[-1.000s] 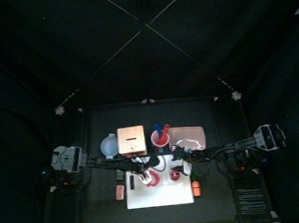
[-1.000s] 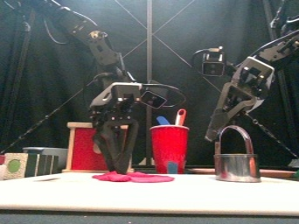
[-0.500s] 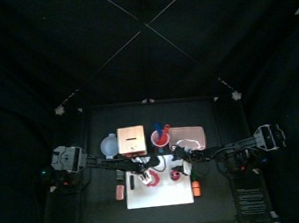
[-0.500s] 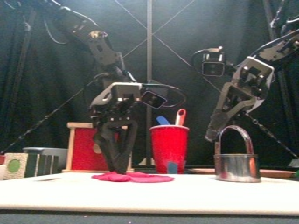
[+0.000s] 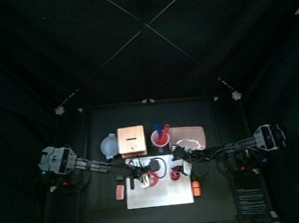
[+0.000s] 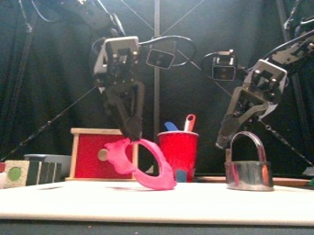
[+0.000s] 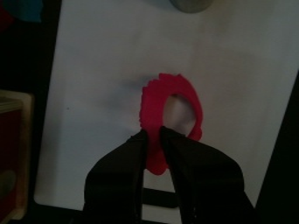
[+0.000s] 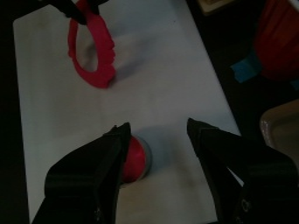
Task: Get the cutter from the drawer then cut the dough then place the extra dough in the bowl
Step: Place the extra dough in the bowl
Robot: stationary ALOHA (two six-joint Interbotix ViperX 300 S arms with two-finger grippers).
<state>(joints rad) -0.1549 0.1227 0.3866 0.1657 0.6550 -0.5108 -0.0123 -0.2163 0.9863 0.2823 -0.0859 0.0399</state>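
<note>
Dough ring [image 6: 160,176] hangs over the white cutting board [image 7: 233,87], clamped in left jaws; right jaws apart above that board, near the cutter [image 6: 249,171].

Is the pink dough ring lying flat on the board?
No, the left gripper holds the dough ring up by its edge, so it hangs upright.

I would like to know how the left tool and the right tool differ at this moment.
The left tool is shut on the dough ring, while the right tool is open and holds nothing. The left tool hangs the ring above the white board; the right tool sits near the cutter. Both are over the board.
</note>
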